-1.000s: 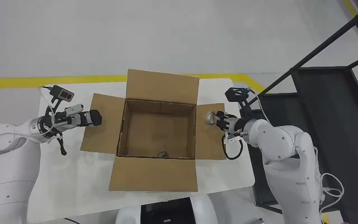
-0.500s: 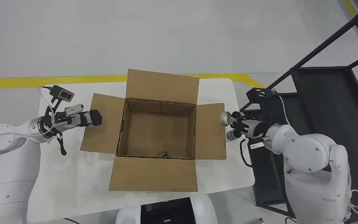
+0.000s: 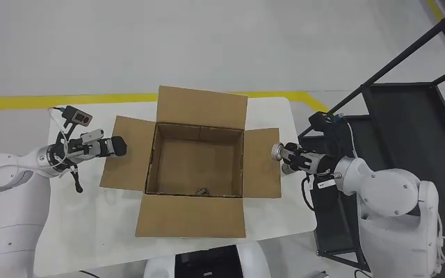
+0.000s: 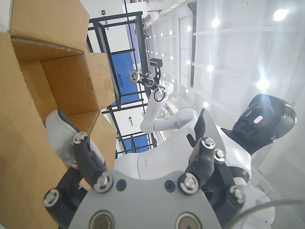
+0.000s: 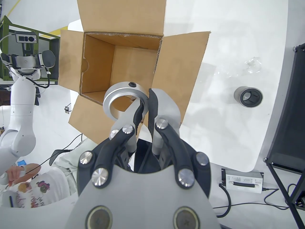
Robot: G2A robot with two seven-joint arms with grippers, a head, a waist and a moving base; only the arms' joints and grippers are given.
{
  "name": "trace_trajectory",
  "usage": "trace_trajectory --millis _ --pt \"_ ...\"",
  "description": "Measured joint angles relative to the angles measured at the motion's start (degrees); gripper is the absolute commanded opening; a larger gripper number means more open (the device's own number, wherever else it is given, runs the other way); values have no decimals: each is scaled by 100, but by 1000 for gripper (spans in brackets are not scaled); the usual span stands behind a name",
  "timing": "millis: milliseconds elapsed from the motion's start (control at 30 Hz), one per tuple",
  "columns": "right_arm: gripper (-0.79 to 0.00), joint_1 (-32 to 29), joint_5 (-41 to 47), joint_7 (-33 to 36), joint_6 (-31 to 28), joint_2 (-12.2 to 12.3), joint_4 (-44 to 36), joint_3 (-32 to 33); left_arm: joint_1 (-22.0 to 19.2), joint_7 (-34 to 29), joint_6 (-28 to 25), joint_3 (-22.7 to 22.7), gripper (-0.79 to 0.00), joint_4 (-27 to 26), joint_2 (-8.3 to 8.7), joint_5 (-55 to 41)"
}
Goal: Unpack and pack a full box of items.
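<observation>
White table (image 3: 278, 115) on a grey floor w/ a yellow line (image 3: 69, 101); black rack (image 3: 407, 125) at the robot's right.

Top view: cardboard box (image 3: 201, 104) sits mid-table, all four flaps folded outward, mouth up, its longer side running left-right. One small dark item (image 3: 202, 189) lies on the box floor against the near wall; type can't be told. Left gripper's fingers hover over the left flap. Right gripper (image 3: 284, 152) hangs past the outer edge of the right flap, over bare table, w/ a metal ring (image 3: 277, 149) at its tip on the box side.

Left wrist view: left gripper (image 4: 128, 129) jaws spread wide, nothing btwn them; one white pad lies close to the box's side flap (image 4: 28, 129). Box interior walls show as bare cardboard. Far off, the ring (image 4: 134, 76) presents its bore as a near-full circle.

Right wrist view: right gripper (image 5: 145, 106) jaws nearly closed, pinching the ring (image 5: 124, 91) by its rim. Ring projects fwd of the fingertips toward the box mouth, seen obliquely, a small hole on its outer edge. Short metal sleeve (image 5: 249, 96) stands upright on the table, bore up, well apart from the box; clear plastic scrap (image 5: 252, 64) lies near it. Grey power unit (image 5: 243, 179) rests on the floor below the table edge.
</observation>
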Motion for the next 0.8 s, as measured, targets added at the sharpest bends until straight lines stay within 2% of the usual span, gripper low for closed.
trace_trajectory --millis 433,567,800 --pt "-785 -1 1 -1 -1 0 2 -1 0 0 0 0 0 0 0 0" --pt "-785 -201 102 -221 -49 6 7 8 0 0 0 0 0 0 0 0" --pt "-785 -819 159 -278 -362 66 0 770 0 0 0 0 0 0 0 0"
